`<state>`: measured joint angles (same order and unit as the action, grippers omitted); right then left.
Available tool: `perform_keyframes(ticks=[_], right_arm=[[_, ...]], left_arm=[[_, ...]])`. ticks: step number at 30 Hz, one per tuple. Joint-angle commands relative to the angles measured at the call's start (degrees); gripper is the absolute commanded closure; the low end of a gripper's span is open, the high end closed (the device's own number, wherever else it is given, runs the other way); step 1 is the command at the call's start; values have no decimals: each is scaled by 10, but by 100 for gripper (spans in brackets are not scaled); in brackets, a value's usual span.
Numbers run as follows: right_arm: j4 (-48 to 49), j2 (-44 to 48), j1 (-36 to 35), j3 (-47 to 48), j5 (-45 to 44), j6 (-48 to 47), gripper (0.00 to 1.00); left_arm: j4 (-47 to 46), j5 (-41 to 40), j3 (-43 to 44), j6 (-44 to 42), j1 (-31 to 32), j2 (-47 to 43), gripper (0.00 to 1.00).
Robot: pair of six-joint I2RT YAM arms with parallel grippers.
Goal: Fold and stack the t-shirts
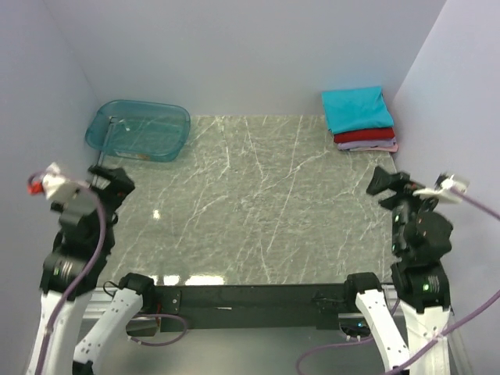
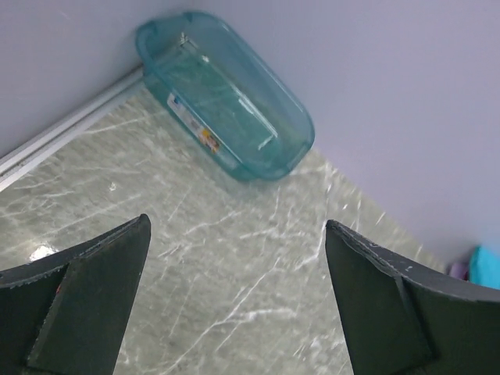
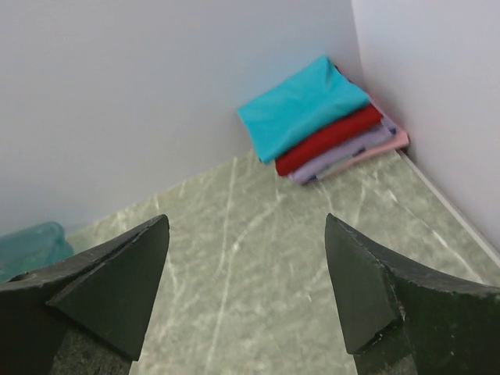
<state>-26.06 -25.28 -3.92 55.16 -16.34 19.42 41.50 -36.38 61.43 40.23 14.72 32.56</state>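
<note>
A stack of folded t-shirts sits in the far right corner of the table. The teal shirt [image 1: 357,108] lies on top, a red one [image 1: 364,136] under it and pale lilac and pink ones [image 1: 367,146] at the bottom. The stack also shows in the right wrist view, teal shirt [image 3: 301,105] uppermost. My left gripper [image 1: 116,181] is open and empty at the near left, above the table. My right gripper [image 1: 386,181] is open and empty at the near right. Both hang well apart from the stack.
A see-through teal plastic tub [image 1: 138,130] stands at the far left by the back wall; it also shows in the left wrist view [image 2: 226,98]. Pale walls close in the table [image 1: 250,195] on the left, back and right.
</note>
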Motion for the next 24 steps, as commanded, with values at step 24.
perform_keyframes(ticks=[24], right_arm=[[92, 196, -26, -225, 16, -43, 9]], left_arm=[[-216, -18, -313, -33, 0, -196, 1]])
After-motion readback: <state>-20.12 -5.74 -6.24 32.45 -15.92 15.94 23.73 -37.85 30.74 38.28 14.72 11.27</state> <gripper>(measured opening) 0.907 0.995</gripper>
